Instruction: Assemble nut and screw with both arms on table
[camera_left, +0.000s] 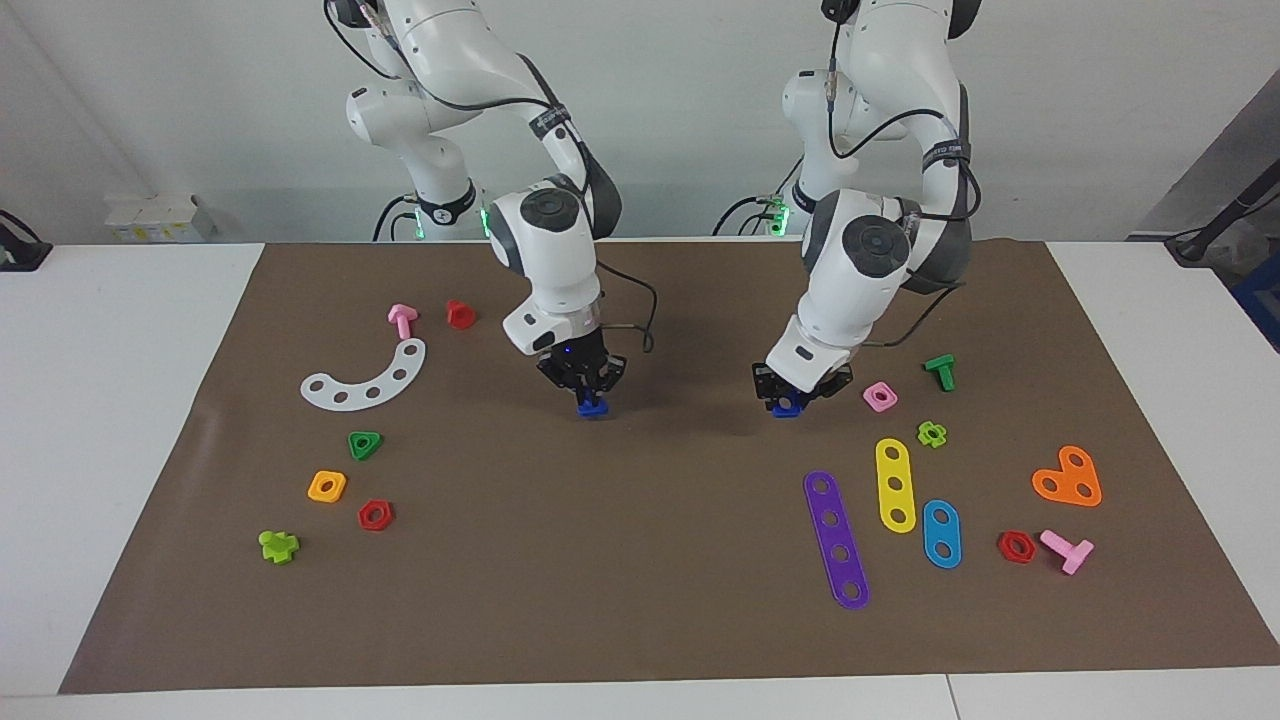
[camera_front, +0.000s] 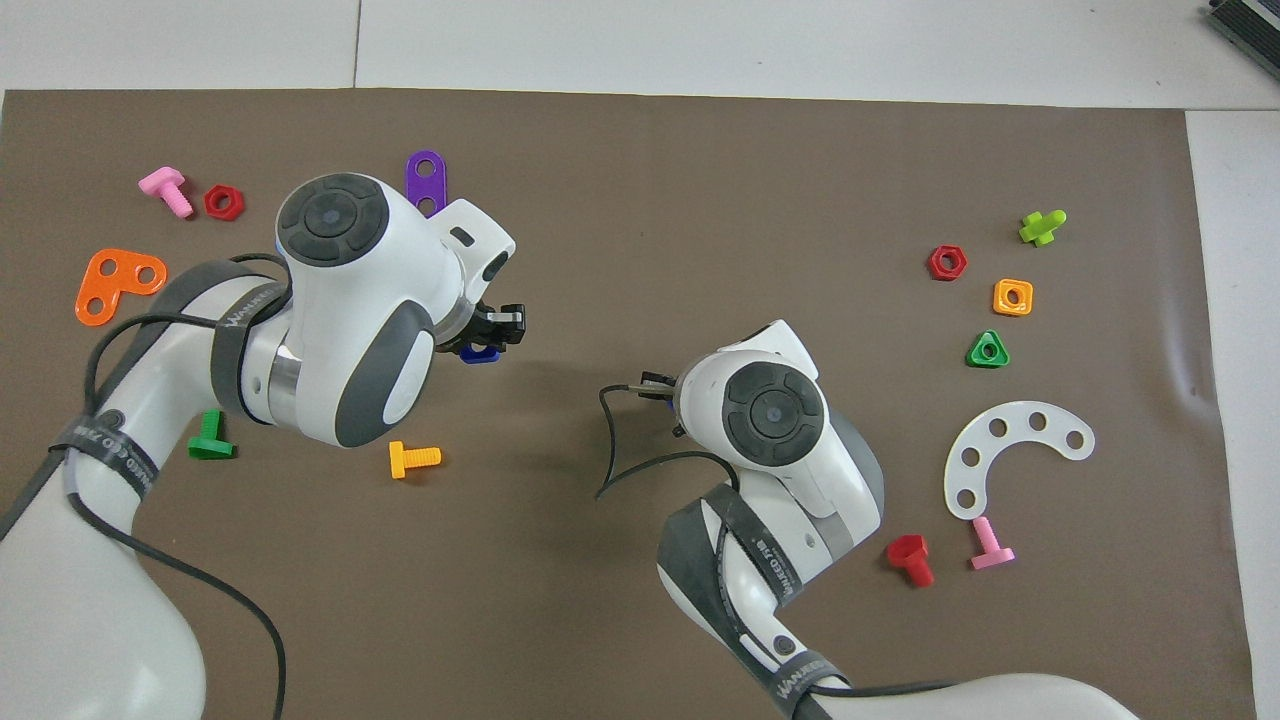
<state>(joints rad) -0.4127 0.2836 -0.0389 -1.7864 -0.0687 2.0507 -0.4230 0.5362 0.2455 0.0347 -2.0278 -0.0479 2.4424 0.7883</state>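
Note:
My right gripper (camera_left: 590, 392) is shut on the dark-blue screw (camera_left: 592, 406) and holds it just above the middle of the brown mat (camera_left: 640, 600). My left gripper (camera_left: 790, 393) is shut on the dark-blue square nut (camera_left: 786, 406), low over the mat and beside the pink square nut (camera_left: 880, 396). The two grippers are apart. In the overhead view the nut (camera_front: 478, 352) shows under the left gripper (camera_front: 495, 330). The right arm's wrist (camera_front: 765, 410) hides the screw there.
Purple (camera_left: 837, 538), yellow (camera_left: 895, 484) and blue strips, a green screw (camera_left: 940, 371) and an orange plate (camera_left: 1068, 477) lie toward the left arm's end. A white curved strip (camera_left: 365, 377), green triangular nut (camera_left: 364, 444) and orange square nut (camera_left: 327, 486) lie toward the right arm's end.

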